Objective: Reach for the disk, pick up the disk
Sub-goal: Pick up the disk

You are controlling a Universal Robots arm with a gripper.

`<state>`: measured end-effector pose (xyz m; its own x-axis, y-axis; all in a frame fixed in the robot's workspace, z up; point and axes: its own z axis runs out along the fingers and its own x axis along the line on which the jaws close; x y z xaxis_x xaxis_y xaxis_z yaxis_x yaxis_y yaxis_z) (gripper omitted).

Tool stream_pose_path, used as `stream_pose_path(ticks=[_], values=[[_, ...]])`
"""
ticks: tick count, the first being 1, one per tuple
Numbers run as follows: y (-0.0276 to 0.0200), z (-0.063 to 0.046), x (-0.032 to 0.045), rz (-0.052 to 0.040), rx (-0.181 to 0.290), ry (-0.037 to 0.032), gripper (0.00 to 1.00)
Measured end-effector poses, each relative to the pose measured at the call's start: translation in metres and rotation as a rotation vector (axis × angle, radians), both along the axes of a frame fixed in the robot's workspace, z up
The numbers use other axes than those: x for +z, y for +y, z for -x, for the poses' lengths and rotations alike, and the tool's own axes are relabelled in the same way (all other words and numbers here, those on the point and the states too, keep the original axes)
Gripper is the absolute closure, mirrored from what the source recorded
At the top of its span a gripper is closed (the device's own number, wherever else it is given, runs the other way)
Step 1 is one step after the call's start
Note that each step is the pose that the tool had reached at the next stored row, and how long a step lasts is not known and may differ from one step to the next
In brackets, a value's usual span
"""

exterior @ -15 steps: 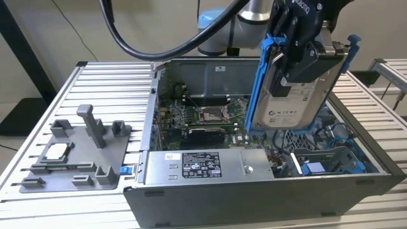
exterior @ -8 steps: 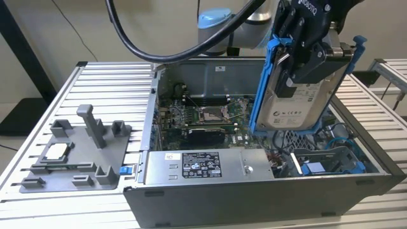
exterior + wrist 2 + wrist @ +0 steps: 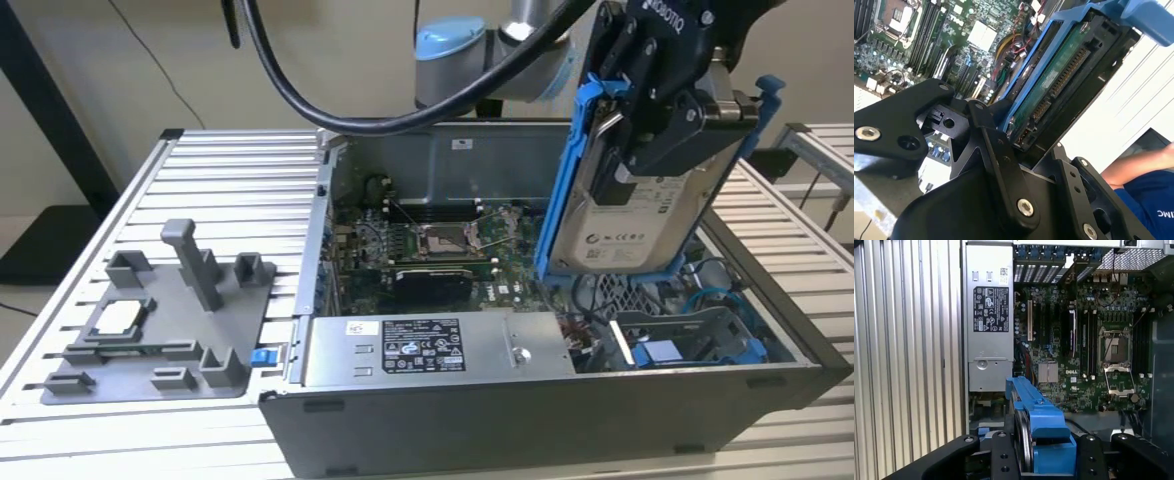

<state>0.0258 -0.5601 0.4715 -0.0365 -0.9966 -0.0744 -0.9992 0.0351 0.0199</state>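
Disk (image 3: 638, 215) in fingers (image 3: 650, 120), above case (image 3: 534, 420).

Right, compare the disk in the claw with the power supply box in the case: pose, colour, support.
Pose: the disk stands nearly upright above the open computer case; the power supply lies flat inside it.
Colour: the disk has a blue frame round its edges; the power supply is bare grey metal.
Support: the claw is shut on the disk, lifted; the power supply sits in the case.
Both carry printed labels.
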Motion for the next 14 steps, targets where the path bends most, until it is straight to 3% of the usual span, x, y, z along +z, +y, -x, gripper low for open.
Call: stream_pose_path(ticks=[14], values=[[-0.001,-0.017,-0.0007,0.0001,0.0,0.0,1.0]])
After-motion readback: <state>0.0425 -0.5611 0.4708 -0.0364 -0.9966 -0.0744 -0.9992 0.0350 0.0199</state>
